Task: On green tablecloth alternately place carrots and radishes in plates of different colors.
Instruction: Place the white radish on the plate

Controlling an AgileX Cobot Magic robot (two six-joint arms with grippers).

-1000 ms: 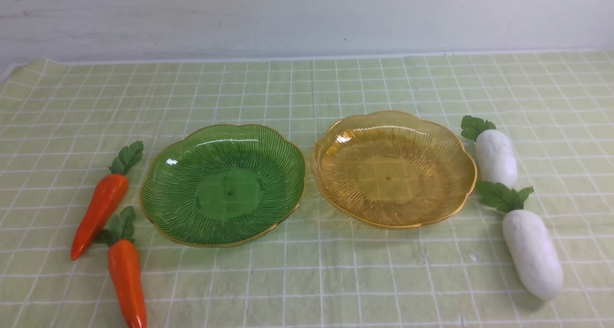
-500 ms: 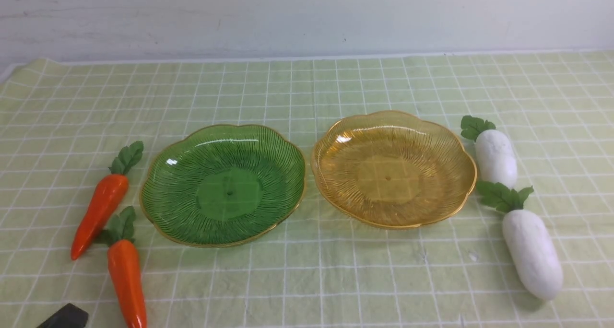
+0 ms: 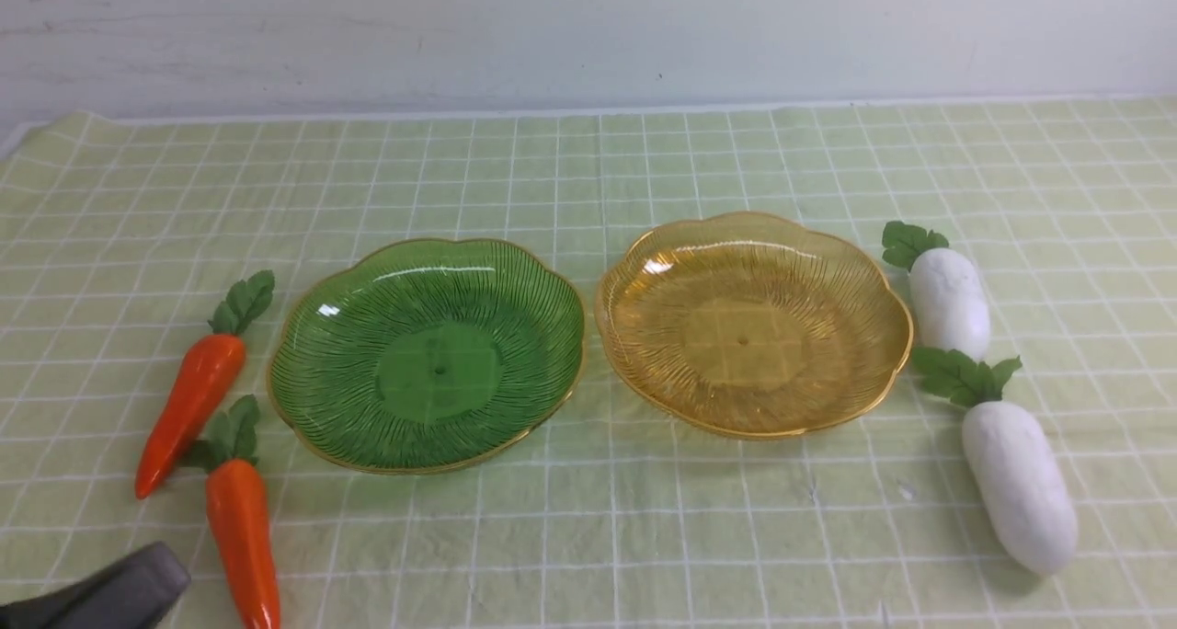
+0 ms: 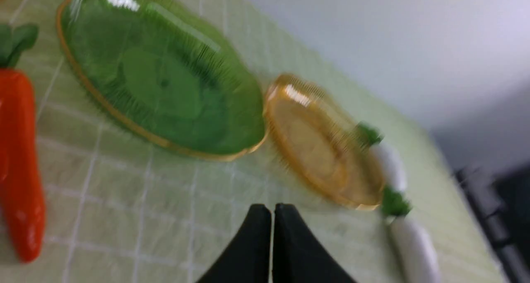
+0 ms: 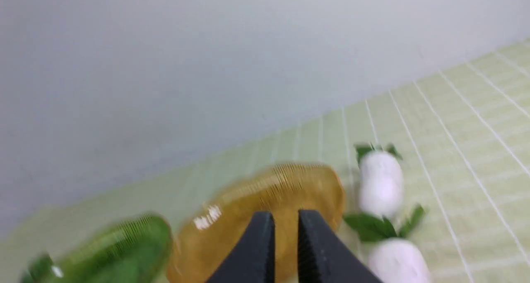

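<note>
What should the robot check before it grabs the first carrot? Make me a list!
1. Dark green ribbed plastic plate empty: ok.
2. Amber-yellow ribbed plastic plate empty: ok.
3. Two glossy orange toy carrots lying on the checked green tablecloth beside the green plate: ok.
4. Two plump white toy radishes lying beside the yellow plate: ok.
5. Left gripper open for grabbing: not ok, jaws shut.
6. Right gripper holding nothing: ok, jaws slightly apart.

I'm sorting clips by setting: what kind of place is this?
Likely a staged tabletop test setup: toy carrots and radishes beside two empty plates on a gridded green tablecloth, bare wall behind.
</note>
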